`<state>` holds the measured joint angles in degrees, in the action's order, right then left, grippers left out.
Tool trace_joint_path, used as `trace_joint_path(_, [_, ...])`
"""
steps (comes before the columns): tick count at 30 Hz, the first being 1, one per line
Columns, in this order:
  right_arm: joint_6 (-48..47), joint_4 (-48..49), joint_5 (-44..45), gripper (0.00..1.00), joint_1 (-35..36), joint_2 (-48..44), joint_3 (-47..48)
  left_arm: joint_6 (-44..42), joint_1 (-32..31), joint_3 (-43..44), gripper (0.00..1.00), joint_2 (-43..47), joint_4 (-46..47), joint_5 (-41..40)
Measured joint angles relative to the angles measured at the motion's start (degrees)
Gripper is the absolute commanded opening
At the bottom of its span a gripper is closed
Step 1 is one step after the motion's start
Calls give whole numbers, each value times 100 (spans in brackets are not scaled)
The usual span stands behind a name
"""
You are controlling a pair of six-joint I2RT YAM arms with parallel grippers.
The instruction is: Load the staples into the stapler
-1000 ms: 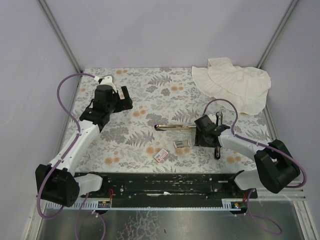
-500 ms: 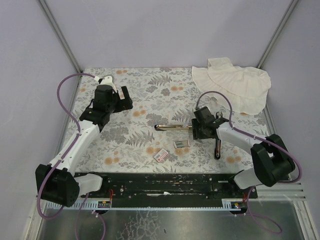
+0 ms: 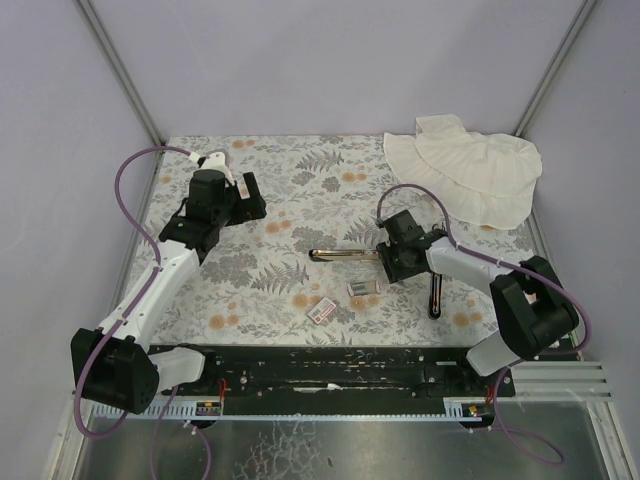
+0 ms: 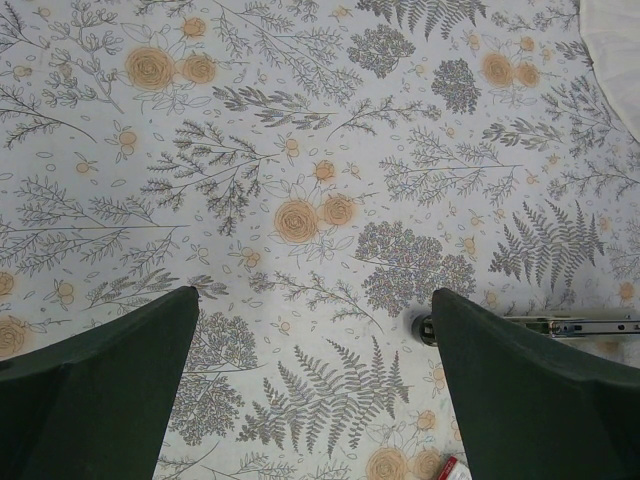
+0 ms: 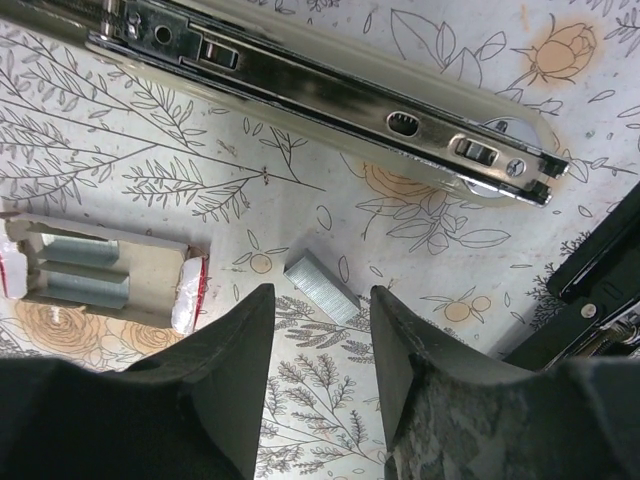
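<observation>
The right pincer point(image 5: 320, 295) stands open astride 1 loose strip of staples point(image 5: 322, 287) on the counter point(image 5: 150, 170), at 3 o'clock of the tray point(image 5: 100, 262). The strip lies diagonally, so closing could twist, snap or flick it. The left pincer point(image 4: 315, 295) hangs open.

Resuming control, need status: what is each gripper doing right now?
Left gripper: open, empty.
Right gripper: open, above a loose staple strip, holding nothing.

White links and bulky black joints make up the left arm point(image 3: 150, 285) and right arm point(image 3: 462, 263); a purple cable point(image 3: 117, 190) loops along each. Fingers point(image 4: 100, 390) are dark, blunt wedges
</observation>
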<state>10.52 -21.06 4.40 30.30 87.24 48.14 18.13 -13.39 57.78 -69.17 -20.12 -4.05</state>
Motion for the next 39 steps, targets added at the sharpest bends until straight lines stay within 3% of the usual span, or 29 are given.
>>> trace_joint_path(9, [-240,-61,-83,40,0,391,120,2,0,0,100,0,0,13])
trace_joint_path(18, [-251,-96,87,19,0,444,149,2,0,0,100,0,0,13])
trace_joint_path(28, [-90,-142,227,16,-31,129,149,0,0,0,100,0,0,13])
trace_joint_path(34, [59,-72,225,16,-765,-839,168,2,0,0,100,0,0,13])
trace_joint_path(39, [155,267,369,16,-1615,-911,192,0,0,0,100,0,0,13])
